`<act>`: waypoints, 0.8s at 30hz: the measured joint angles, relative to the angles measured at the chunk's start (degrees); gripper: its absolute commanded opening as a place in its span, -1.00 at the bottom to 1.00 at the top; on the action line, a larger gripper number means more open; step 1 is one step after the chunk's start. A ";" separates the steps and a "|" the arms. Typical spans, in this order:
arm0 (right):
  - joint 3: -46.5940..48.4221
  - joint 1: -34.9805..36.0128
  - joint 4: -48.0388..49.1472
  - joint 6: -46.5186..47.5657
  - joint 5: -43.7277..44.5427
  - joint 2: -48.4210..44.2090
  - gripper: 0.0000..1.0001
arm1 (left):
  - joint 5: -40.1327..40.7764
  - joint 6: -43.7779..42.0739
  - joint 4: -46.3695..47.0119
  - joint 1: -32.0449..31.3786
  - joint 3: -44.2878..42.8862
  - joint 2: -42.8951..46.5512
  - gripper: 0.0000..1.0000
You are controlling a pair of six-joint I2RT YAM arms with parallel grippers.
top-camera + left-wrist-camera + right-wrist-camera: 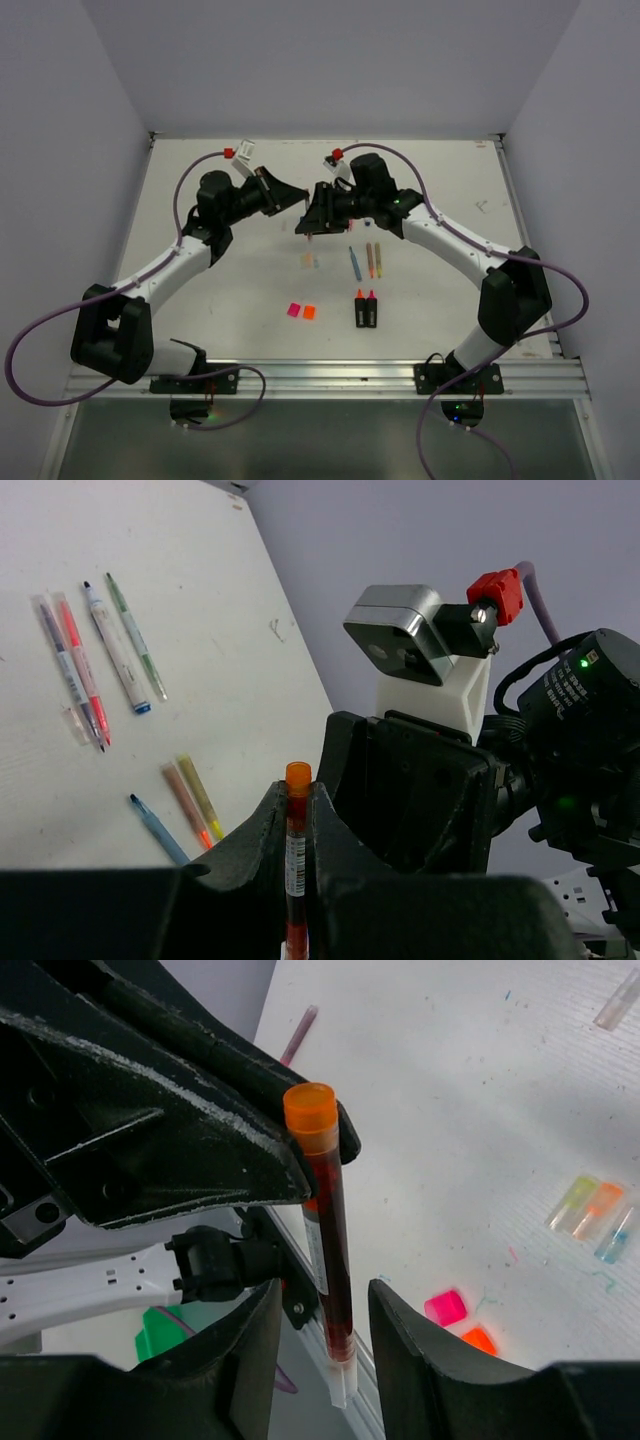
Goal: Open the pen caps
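Working out from my bases: the pink cap and the orange cap are lying loose on the tabletop, just beside each other. They're apart from the two black highlighter bodies, whose coloured tips are showing, so I'm counting the highlighters as done.

Next out, three small thin-pen caps (yellowish, orange, blue) are lying side by side, off their pens. The three thin pens are lying a little to their right, tips looking bare. I'm counting those as done too.

Above and past those, I'm holding the current one in mid-air. My left gripper is pressing together on the red pen, pinching the barrel near its orange end. My right gripper is standing spread, one finger on either side of the pen's other end and not visibly touching it. A pale clear cap is sitting on that end and doesn't look pulled yet.

Furthest off, four more pens are lying in a row, and I can't tell which are wearing caps. I'm judging this roughly halfway: this cap is pending, then that row.
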State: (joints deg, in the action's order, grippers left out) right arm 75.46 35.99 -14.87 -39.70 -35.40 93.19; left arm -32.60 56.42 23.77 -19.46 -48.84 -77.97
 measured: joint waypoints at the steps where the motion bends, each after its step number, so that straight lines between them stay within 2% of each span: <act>1: 0.00 0.00 0.00 0.02 0.15 0.09 -0.27 | -0.02 0.09 0.00 -0.09 0.00 0.00 -1.00; 2: 0.00 -0.02 -0.02 0.07 0.33 0.20 -0.50 | -0.02 0.13 -0.02 -0.17 0.00 0.00 -1.00; 3: 0.00 -0.04 -0.09 0.11 0.44 0.28 -0.99 | -0.02 0.15 -0.02 -0.22 0.00 0.02 -1.00; 5: 0.00 -0.04 -0.09 0.46 0.72 0.31 -1.00 | 0.20 0.24 -0.24 -0.24 0.00 0.02 -0.98; 8: -0.17 0.04 -0.22 0.74 1.27 0.31 -1.00 | 0.50 -0.31 -1.55 -0.26 0.00 0.33 -0.55; 11: -1.16 -0.37 -0.35 0.68 1.84 0.28 -1.00 | 1.46 -2.69 -4.72 -0.48 0.00 1.95 -0.40; 16: -4.70 -3.45 -0.85 -0.13 2.40 0.28 -1.00 | 4.68 -8.76 -10.16 -0.50 -0.02 8.55 -0.31; 21: -5.68 -5.77 -1.70 -0.39 2.67 0.26 -1.00 | 3.93 -11.26 -9.68 -1.09 2.03 12.90 -0.34; 24: -5.68 -6.25 -1.73 -0.42 2.64 0.20 -1.00 | 3.48 -11.65 -9.70 -3.65 5.16 13.40 -0.34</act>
State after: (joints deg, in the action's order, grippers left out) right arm 69.78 29.74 -16.60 -40.12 -32.75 93.38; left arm -29.12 44.77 14.06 -23.11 -43.68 -64.58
